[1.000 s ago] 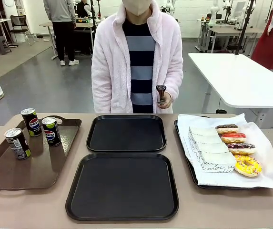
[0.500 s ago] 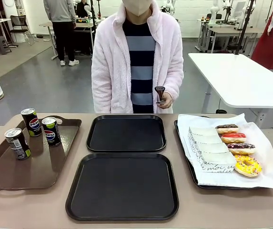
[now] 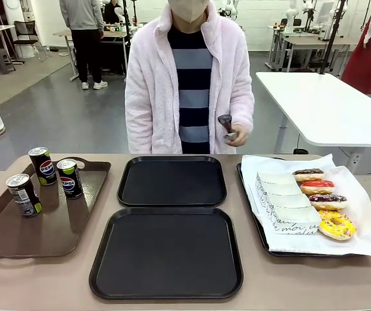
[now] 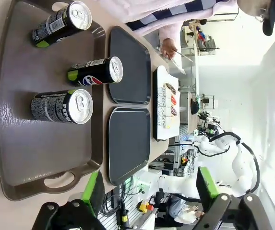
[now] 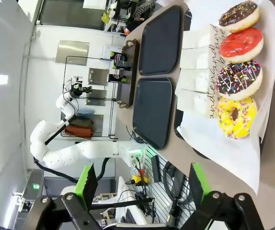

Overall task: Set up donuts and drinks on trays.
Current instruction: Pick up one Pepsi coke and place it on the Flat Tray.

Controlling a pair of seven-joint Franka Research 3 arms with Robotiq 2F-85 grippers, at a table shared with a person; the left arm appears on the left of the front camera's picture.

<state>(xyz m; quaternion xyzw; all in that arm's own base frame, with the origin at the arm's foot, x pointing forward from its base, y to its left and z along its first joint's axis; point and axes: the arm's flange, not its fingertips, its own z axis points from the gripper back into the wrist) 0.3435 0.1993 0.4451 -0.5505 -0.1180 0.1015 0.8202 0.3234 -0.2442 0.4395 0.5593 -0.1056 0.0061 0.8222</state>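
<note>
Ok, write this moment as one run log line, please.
left gripper: open, facing Pepsi cans on brown tray | right gripper: open, facing donuts | black trays: not yet loaded

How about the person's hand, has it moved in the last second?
Yes. The hand shifted slightly right, from over the far tray's right corner to over the gap before the paper-lined tray.

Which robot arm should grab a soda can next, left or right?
Probably the left. The left gripper hangs open short of the brown tray holding the three Pepsi cans, on the robot's left side. The right gripper hangs open facing the donuts, far from the cans.
</note>
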